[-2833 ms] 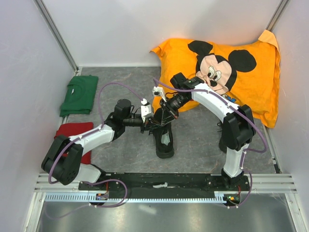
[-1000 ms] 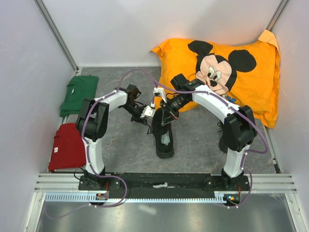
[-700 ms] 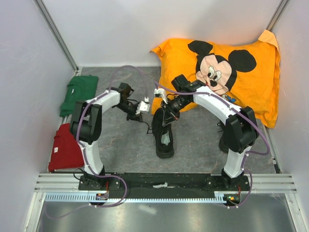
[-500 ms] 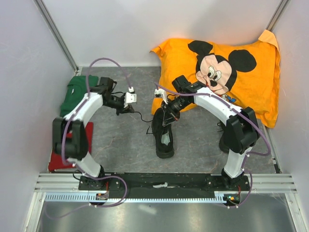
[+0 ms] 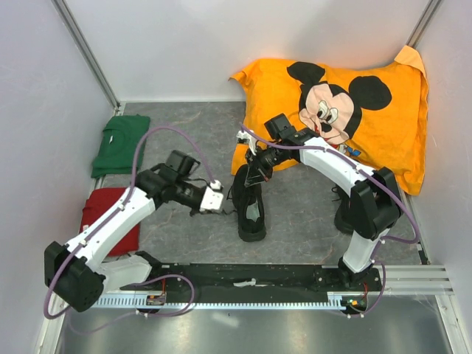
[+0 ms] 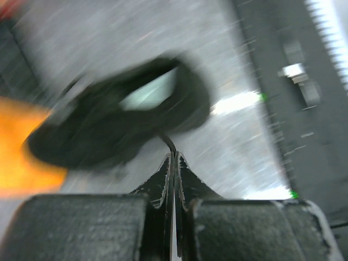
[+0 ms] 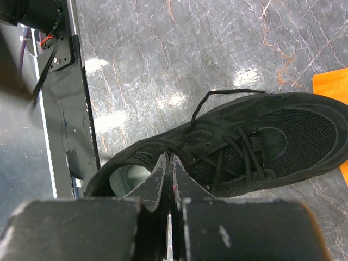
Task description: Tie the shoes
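A black shoe (image 5: 252, 225) lies at the centre of the top view on the grey counter (image 5: 302, 214). Its toe points toward the orange pillow (image 5: 398, 125) in the upper right and its heel toward the bottom edge. Just left of it, the left fingers (image 6: 159, 184) are clenched on a thin black lace (image 6: 169, 143) that runs up to the blurred shoe. The right fingers (image 7: 154, 182) are pressed tight together at the shoe's collar, beside the pale insole (image 7: 126, 176). Whether they pinch a lace cannot be told.
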### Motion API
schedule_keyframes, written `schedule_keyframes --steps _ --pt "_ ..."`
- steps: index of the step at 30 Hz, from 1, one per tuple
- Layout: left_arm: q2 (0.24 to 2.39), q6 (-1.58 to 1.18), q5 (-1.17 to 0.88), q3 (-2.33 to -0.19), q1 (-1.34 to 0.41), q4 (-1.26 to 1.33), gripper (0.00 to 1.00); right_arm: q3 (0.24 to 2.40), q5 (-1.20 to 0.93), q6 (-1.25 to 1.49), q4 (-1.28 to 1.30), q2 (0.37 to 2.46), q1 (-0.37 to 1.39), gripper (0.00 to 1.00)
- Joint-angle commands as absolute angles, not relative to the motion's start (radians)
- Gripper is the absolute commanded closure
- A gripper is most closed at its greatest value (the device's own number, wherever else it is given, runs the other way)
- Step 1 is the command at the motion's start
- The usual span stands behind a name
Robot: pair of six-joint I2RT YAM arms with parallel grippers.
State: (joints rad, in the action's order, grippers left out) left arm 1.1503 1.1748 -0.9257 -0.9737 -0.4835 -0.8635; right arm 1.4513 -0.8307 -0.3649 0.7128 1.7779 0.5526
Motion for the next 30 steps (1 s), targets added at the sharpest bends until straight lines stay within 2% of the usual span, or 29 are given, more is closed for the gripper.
schedule_keyframes --steps 1,7,10,15,18,24,30 --pt "1.137 0.988 -0.939 -0.956 -0.646 -0.728 0.98 1.427 -0.821 -0.337 0.649 1.723 0.555 1.00" --pt "1.311 0.888 -0.985 -1.066 -0.834 -0.476 0.98 1.397 -0.799 -0.341 0.632 1.712 0.555 1.00" --pt "1.390 0.980 -1.038 -1.130 -0.899 -0.485 0.98 1.397 -0.785 -0.342 0.623 1.710 0.555 1.00" --pt "1.451 1.094 -1.097 -1.177 -0.902 -0.578 0.98 1.405 -0.784 -0.336 0.620 1.713 0.555 1.00" --pt "1.419 1.138 -1.083 -1.160 -0.899 -0.636 0.98 1.408 -0.781 -0.334 0.615 1.710 0.555 1.00" --pt "1.188 1.155 -1.013 -0.953 -0.893 -0.696 0.98 1.404 -0.775 -0.342 0.607 1.706 0.554 1.00" --pt "1.078 1.085 -0.934 -0.819 -0.894 -0.721 0.98 1.374 -0.788 -0.308 0.560 1.657 0.541 1.00"
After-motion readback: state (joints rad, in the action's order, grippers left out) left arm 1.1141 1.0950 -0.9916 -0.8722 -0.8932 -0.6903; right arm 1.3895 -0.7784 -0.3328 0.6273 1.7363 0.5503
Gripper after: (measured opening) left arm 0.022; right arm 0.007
